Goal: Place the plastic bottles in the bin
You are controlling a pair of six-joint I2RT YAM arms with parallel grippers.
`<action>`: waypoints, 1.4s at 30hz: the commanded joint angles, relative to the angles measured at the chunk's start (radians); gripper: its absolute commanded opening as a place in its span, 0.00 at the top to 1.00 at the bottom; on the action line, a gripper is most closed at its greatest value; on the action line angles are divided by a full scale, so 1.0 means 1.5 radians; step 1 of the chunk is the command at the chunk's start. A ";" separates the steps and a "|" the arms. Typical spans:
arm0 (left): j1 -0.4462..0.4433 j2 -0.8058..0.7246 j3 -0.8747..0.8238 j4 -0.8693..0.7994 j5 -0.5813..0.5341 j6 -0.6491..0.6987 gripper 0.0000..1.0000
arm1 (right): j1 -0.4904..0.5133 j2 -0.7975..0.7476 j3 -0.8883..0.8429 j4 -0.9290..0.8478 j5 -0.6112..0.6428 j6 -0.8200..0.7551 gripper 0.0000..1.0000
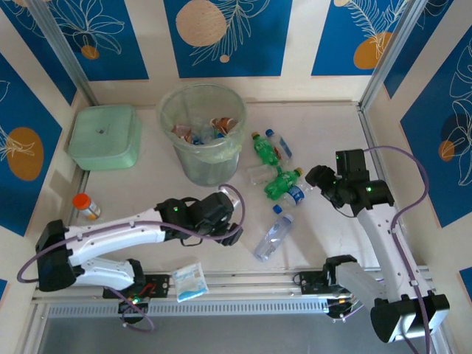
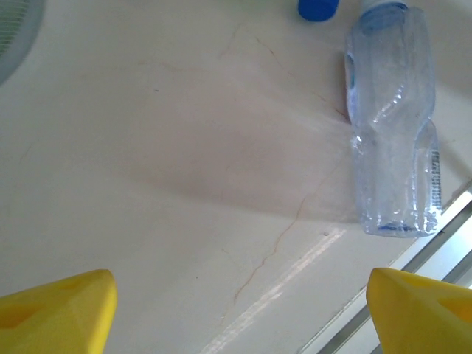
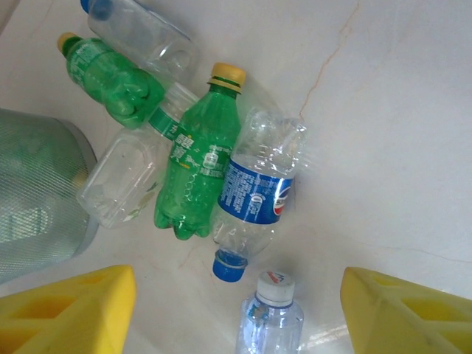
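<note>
Top external view: the bin (image 1: 199, 167) stands at the far centre of the table (image 1: 147, 184), already holding several bottles. To its right a cluster of plastic bottles (image 1: 279, 173) lies on the surface, green and clear ones touching. A lone clear bottle (image 1: 273, 237) lies nearer the arms, apart from the cluster. The left gripper (image 1: 233, 220) is well above the table just left of that bottle, and the right gripper (image 1: 321, 178) sits beside the cluster's right edge. A square lidded box (image 1: 105, 135) stands left of the bin. Left wrist view: the left gripper (image 2: 243, 313) stands wide with nothing between its yellow fingers (image 2: 66, 310); the clear bottle (image 2: 392, 140) lies ahead and to the right, untouched. Right wrist view: the right gripper (image 3: 237, 299) is spread wide and empty, above a green bottle (image 3: 195, 169) that touches a blue-labelled bottle (image 3: 254, 193). The bin's wall (image 3: 37, 192) is at the left.
</note>
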 commanded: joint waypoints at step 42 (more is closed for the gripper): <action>-0.099 0.504 0.330 -0.025 0.055 0.089 0.17 | -0.122 -0.022 -0.079 -0.006 -0.077 -0.018 0.27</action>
